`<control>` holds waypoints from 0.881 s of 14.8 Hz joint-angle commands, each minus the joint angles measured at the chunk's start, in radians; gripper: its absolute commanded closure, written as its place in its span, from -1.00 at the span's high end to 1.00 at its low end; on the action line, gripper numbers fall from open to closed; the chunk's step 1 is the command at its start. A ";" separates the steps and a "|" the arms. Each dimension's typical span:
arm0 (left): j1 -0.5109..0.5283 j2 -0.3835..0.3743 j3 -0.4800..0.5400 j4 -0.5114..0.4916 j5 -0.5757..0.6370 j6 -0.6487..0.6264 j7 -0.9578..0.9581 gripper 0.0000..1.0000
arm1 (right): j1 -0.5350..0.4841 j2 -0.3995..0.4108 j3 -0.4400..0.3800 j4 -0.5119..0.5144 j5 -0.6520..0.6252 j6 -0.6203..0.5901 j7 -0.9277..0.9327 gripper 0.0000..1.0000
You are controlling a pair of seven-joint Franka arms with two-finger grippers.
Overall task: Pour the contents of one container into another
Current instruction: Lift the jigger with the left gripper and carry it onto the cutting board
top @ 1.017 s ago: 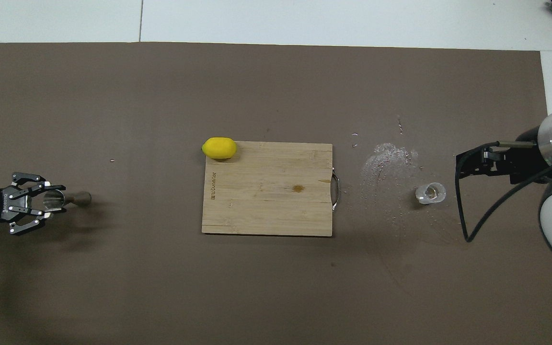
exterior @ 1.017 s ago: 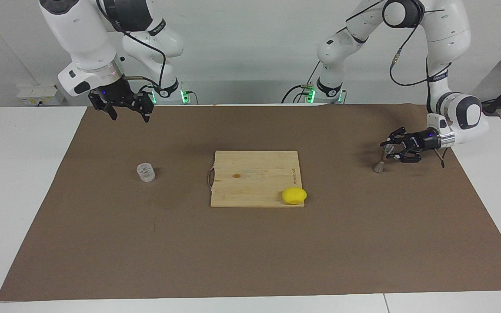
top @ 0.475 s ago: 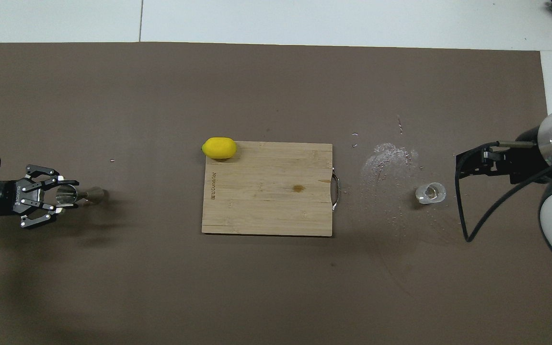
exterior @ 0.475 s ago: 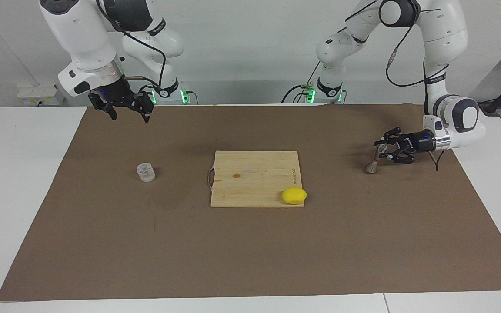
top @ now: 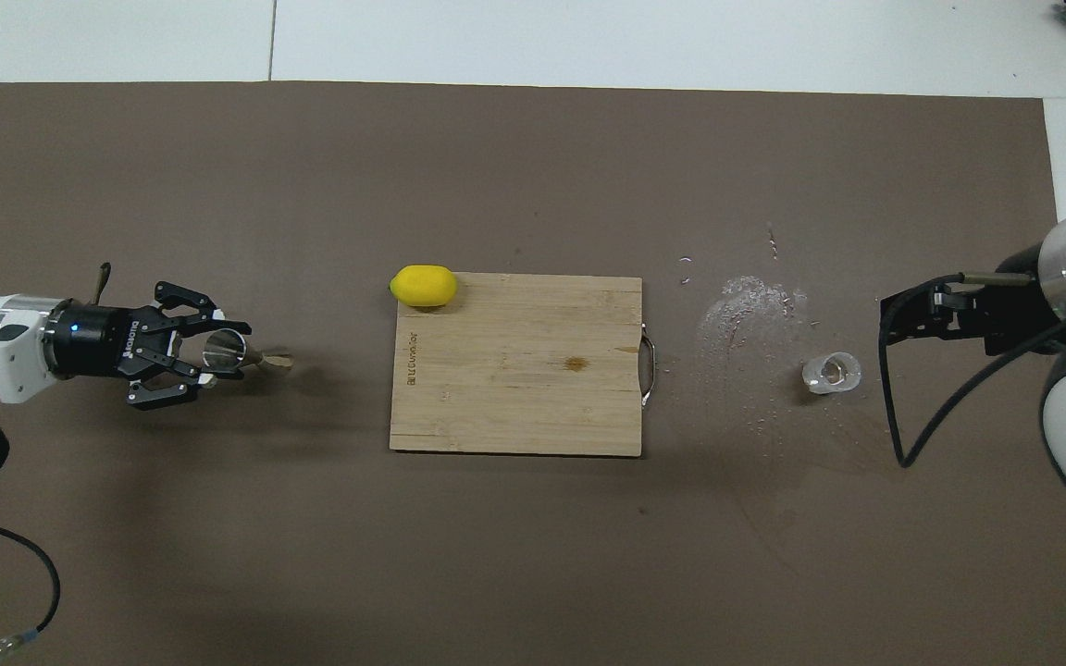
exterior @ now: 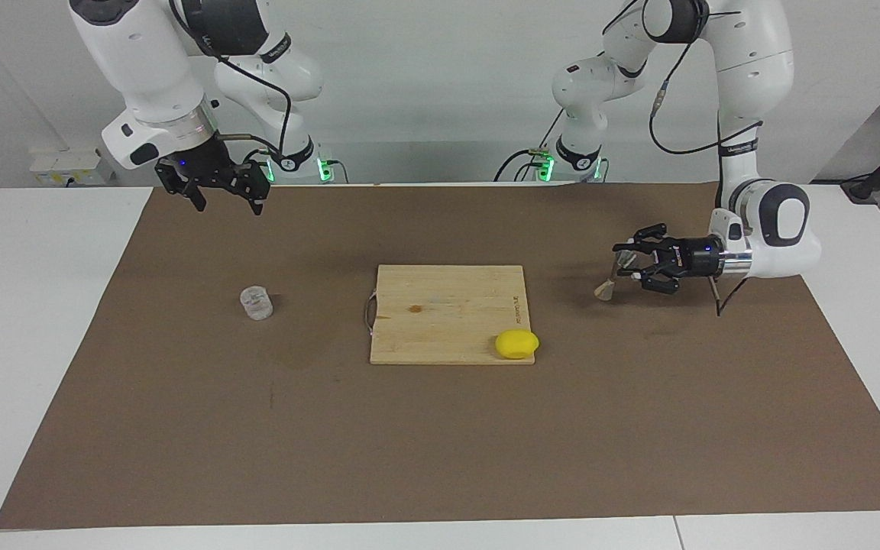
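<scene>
While the left gripper (exterior: 626,267) has its fingers clamped on the jigger (exterior: 609,281), tilted in the air around 3 o'clock of the cutting board (exterior: 448,313), a loose grip could drop it. Glass tumbler (exterior: 257,302) sits at the board's 9 o'clock; the right gripper (exterior: 220,192) waits wide open above the table (exterior: 440,458).

A short line of printed lettering runs along one edge of the wooden cutting board (top: 514,364), nearest the lemon (top: 423,285), too small to read.
</scene>
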 commanded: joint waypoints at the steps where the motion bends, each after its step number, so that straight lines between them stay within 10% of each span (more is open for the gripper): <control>1: -0.101 -0.066 0.018 -0.086 -0.091 0.071 -0.010 -0.20 | -0.009 -0.022 0.001 -0.024 0.000 0.006 -0.015 1.00; 13: -0.608 -0.131 0.013 -0.152 -0.585 0.595 -0.096 -0.16 | -0.009 -0.022 0.001 -0.024 0.000 0.006 -0.015 1.00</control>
